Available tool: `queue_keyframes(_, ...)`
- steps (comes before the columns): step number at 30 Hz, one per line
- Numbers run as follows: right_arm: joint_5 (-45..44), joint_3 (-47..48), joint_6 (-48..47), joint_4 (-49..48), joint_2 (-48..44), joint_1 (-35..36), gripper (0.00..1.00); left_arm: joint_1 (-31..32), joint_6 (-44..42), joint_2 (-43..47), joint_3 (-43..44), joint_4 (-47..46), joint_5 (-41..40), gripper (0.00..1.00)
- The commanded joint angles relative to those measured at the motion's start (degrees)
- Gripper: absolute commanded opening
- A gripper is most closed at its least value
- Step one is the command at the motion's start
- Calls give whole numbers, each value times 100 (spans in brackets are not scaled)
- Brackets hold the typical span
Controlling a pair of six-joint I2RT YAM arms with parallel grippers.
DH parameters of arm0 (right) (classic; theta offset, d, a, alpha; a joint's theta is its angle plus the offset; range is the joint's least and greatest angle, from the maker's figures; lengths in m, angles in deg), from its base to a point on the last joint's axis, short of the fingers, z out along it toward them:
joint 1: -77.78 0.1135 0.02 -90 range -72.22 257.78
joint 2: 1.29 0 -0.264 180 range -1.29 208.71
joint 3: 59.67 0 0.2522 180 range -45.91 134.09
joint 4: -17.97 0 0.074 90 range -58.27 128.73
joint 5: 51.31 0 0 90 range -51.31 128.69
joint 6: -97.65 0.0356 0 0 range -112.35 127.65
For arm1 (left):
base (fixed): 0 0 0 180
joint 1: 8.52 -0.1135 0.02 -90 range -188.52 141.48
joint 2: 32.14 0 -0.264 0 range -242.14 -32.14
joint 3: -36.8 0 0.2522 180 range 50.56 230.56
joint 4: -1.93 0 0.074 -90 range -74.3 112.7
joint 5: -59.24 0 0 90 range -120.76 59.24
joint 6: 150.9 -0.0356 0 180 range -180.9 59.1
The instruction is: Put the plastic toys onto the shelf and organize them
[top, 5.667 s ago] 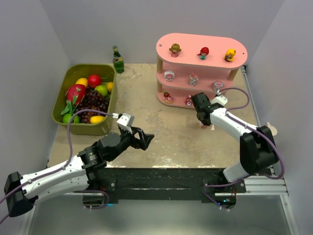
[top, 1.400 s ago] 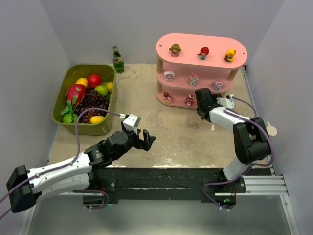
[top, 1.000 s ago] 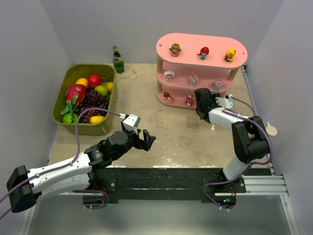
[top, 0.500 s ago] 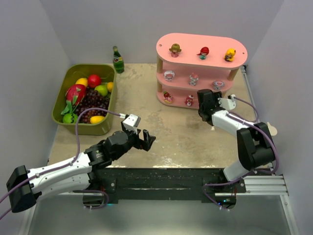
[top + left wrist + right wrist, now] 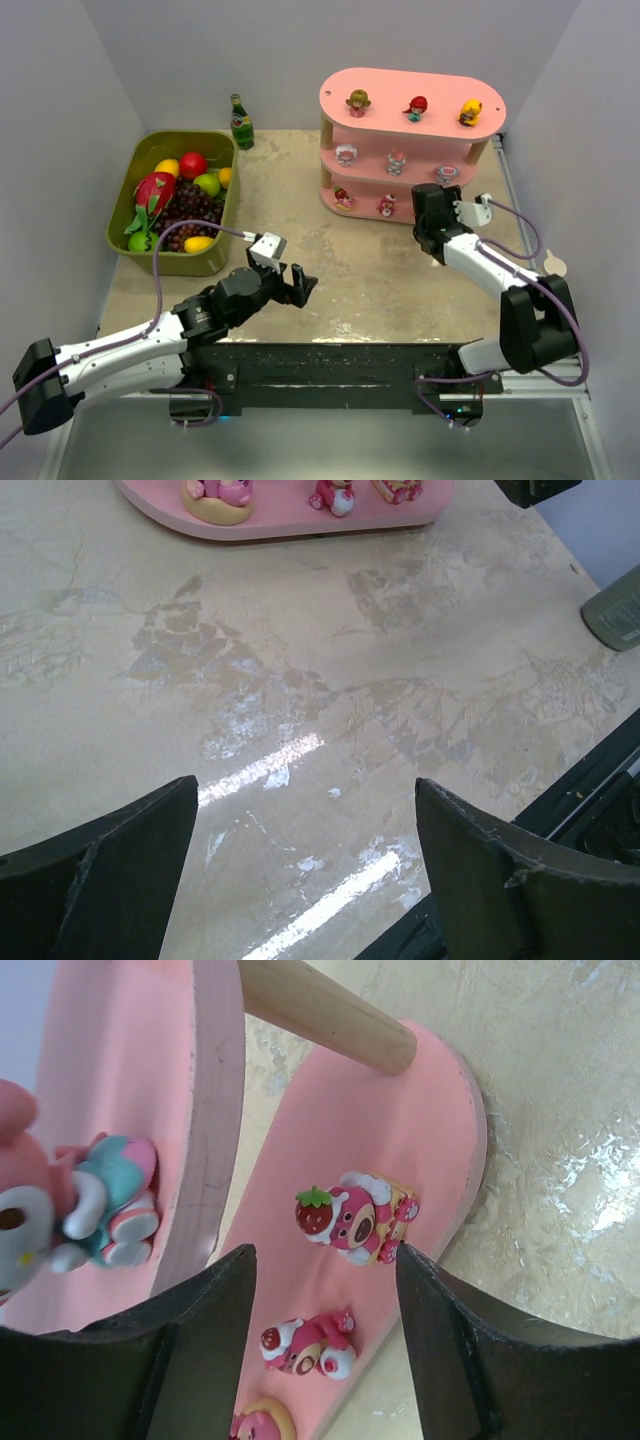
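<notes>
Beige, scuffed tabletop (image 5: pixel 370 270) is seen under both arms, w/ grey walls behind.

R gripper (image 5: pixel 322 1255): fingers (image 5: pixel 455 1360) are spread wide and nothing is clamped. A pink bear toy (image 5: pixel 355 1222) w/ a strawberry on its head is seen just past the tips and btwn them. It sits closer to the finger on the picture's right side; contact there can't be told. The bear toy is set on the lowest board of the shelf (image 5: pixel 430 1130), near its rounded end, below a wooden post (image 5: pixel 320 1015). A pink-red toy (image 5: pixel 310 1345) is lined up further along the same board. On the middle tier a white-teal toy (image 5: pixel 100 1200) is seen, blurred.

L gripper (image 5: pixel 305 782): fingers (image 5: pixel 110 870) are wide apart and empty, over bare tabletop, well apart from the shelf.

From above, three toys are counted on the top board: brown-haired toy (image 5: pixel 357 101), red toy (image 5: pixel 417 107), yellow toy (image 5: pixel 470 111). Three more are seen on the middle tier and two on the lowest; the bear toy is hidden there by the R gripper.

An olive bin (image 5: pixel 150 148) of fruit and a green bottle (image 5: pixel 241 122) are placed at the back, L of the shelf.
</notes>
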Motion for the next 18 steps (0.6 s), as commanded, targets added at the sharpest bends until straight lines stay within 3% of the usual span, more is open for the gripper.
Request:
queue_keyframes(1, 121, -214, -271, 471, -563, -29, 62, -7, 73, 88, 53, -7, -343, 94)
queue_keyframes(11, 1500, -865, -2275, 1482, -2415, -29, 68, -7, 442, 132, 386, 643, -748, 100)
queue_keyframes(15, 2212, -979, -3109, 2115, -3410, -29, 99, -7, 618, 298, 492, 1003, -774, 100)
queue_keyframes(18, 2696, -848, -3532, 2695, -3859, -29, 99, -7, 679, 544, 519, 1170, -721, 100)
